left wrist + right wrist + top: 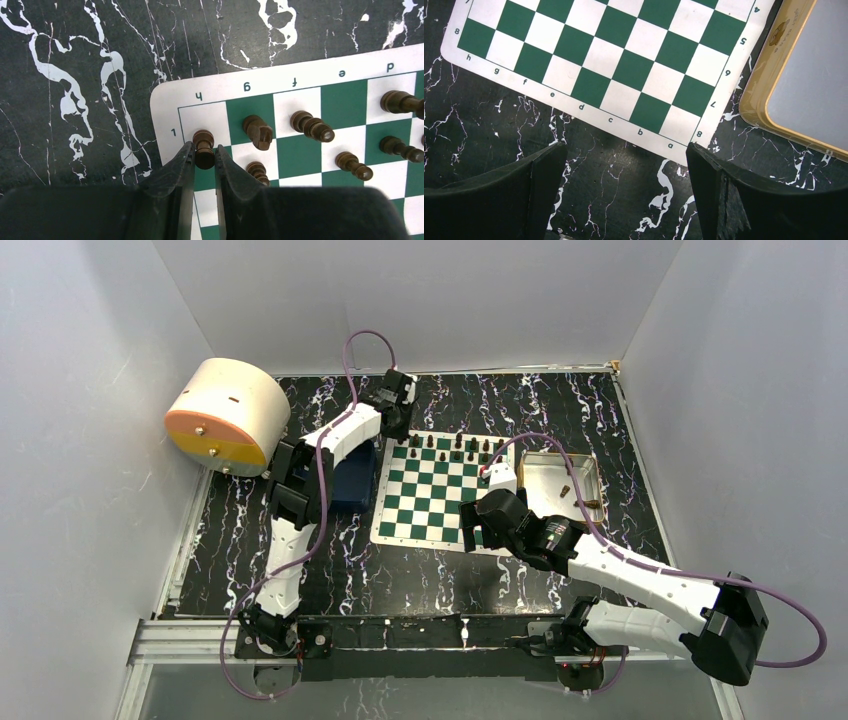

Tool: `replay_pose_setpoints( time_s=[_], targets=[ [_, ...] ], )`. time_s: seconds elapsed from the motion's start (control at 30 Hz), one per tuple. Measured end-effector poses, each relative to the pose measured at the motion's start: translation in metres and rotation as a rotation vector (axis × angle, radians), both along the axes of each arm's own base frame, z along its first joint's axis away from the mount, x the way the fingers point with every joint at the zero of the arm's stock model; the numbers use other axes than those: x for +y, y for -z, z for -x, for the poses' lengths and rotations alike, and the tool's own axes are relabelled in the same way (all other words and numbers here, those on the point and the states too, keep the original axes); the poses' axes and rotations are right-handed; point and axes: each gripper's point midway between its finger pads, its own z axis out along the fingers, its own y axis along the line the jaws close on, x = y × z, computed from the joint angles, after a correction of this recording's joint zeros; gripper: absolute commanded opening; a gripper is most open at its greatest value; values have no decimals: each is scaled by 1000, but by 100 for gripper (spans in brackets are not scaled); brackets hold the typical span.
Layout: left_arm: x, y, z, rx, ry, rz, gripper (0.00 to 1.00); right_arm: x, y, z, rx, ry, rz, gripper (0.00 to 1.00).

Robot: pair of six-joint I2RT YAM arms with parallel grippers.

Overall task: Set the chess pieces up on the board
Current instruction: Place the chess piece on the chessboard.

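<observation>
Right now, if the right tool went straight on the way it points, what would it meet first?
Likely the green-and-white checked board, near its row-8 edge; depth is unclear.

Top camera sits high above and behind my arm bases, looking down and forward. It takes in the whole table (430, 580), so everything shows small. Left wrist camera rides just behind my left gripper (204, 150), aimed down past the fingers, very close on the board (320, 75) at its h1 corner with a few chess pieces (311, 126). Right wrist camera looks down past my right gripper (624, 147) from farther up, on the board's row-8 edge and the tray (755, 97) rim. All three views share the board. The wrist views catch opposite edges.
</observation>
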Motion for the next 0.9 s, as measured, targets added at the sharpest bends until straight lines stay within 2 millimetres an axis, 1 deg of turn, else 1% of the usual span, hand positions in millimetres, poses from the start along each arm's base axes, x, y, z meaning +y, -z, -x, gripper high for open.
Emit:
replay_pose_setpoints(
  time_s=[0.17,0.4,0.5,0.6,0.67,0.77,0.87,0.9],
  targets=[
    [-1,-2,-2,-6,7,3,9,0,1,0,3,0,5,99],
    [-1,-2,-1,-5,11,-1,12,-1,1,-1,-1,5,8,99],
    [-1,0,-1,-3,13,-4,15,-2,1,-2,-5,8,11,99],
    [-1,6,-2,0,14,-7,15,-2,1,-2,-7,10,12,99],
    [-2,6,-4,-7,16,-4,15,-2,1,-2,-7,11,12,99],
    [-2,6,-5,-10,20,-6,22,-2,1,-2,-8,13,13,99],
    [-2,6,-5,-12,24,-9,34,-3,1,-3,-9,14,14,99],
    [-2,7,-5,-11,26,-11,36,-3,1,-3,-10,14,14,99]
  ],
)
